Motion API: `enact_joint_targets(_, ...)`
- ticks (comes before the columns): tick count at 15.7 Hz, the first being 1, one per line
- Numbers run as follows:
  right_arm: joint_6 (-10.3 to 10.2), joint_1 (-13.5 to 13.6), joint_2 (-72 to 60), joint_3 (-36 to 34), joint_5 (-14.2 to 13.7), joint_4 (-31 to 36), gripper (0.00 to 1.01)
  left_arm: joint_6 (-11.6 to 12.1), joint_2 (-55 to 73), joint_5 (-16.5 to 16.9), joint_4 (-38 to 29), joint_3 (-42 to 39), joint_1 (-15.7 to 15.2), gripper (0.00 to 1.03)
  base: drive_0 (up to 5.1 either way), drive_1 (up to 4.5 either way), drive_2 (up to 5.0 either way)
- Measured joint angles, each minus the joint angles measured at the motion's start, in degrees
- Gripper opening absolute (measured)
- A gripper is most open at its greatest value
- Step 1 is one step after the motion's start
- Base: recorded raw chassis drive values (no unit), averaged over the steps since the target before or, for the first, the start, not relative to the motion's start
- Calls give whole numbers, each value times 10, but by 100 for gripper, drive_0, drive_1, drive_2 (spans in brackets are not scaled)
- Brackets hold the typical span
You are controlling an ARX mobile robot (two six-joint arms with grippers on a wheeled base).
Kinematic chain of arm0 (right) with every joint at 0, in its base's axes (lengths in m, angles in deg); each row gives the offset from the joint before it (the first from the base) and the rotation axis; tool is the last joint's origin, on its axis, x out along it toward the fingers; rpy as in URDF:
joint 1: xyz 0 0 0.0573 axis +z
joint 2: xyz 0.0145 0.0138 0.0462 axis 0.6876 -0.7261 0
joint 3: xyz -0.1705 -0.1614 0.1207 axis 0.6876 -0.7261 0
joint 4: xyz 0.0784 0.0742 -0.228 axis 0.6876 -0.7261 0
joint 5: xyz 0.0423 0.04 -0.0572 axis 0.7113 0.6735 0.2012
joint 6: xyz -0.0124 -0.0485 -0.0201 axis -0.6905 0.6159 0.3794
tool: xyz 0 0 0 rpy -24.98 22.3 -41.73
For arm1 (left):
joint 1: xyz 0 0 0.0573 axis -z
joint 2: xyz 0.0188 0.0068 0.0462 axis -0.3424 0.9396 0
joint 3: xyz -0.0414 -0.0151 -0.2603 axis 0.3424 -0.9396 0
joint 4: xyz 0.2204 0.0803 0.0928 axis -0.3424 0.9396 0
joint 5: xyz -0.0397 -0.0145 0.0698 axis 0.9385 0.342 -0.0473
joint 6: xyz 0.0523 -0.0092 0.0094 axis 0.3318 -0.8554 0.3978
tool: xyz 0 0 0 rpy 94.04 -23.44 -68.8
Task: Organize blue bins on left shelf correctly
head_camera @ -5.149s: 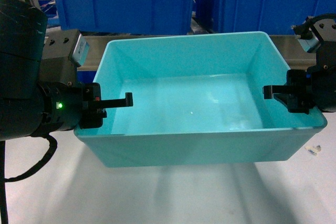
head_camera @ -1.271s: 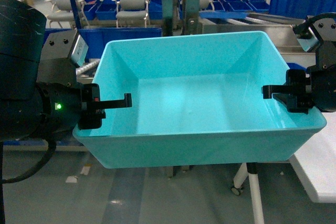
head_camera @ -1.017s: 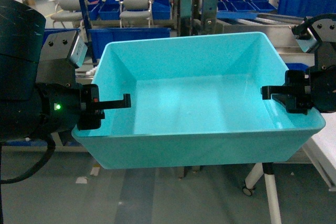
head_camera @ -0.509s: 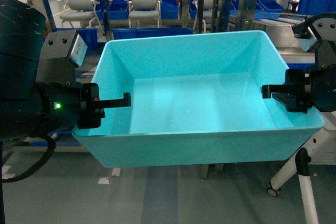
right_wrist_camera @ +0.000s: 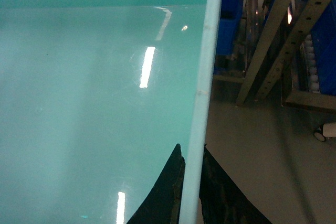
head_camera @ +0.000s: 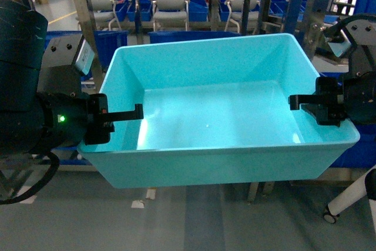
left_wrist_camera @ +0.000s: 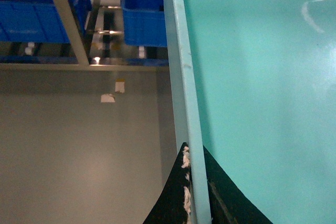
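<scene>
Glossy tapered turquoise bin [head_camera: 217,121], flat rim

the bin [head_camera: 211,121] is a glossy light turquoise-cyan, plain and unpatterned, with white glare streaks on its inside. the left gripper [head_camera: 120,119] and right gripper [head_camera: 308,105] are matt black, a small green light glowing on the left arm. behind, the shelf [head_camera: 82,22] is shiny silver steel, holding darker royal-blue bins [head_camera: 106,42]. the floor [left_wrist_camera: 79,150] is dull grey with small white scraps.
</scene>
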Motion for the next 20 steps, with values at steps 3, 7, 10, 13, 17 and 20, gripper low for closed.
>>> enact_joint_targets(3, 0, 1, 0, -2, -1, -3, 7, 0, 0, 0, -1, -2, 3, 2, -451, 409, 52)
enact_joint_targets(7, 0, 2, 0, -2, -1, -3, 7, 0, 0, -1, -2, -2, 3, 2, -451, 409, 52)
enact_joint_targets(10, 0, 1, 0, -2, -1, -3, 7, 0, 0, -1, -1, -2, 3, 2, -451, 409, 52)
enact_joint_targets(13, 0, 2, 0, -1, -1, -4, 7, 0, -1, -1, 0, -2, 3, 2, -385, 441, -45)
enact_joint_targets(17, 2, -5, 0, -2, 2, -4, 7, 0, -1, -1, -1, -2, 7, 2, -253, 505, -238)
enact_joint_targets(20, 1, -2, 0, -2, 1, -3, 7, 0, -1, -1, -1, -2, 5, 2, -253, 505, -238)
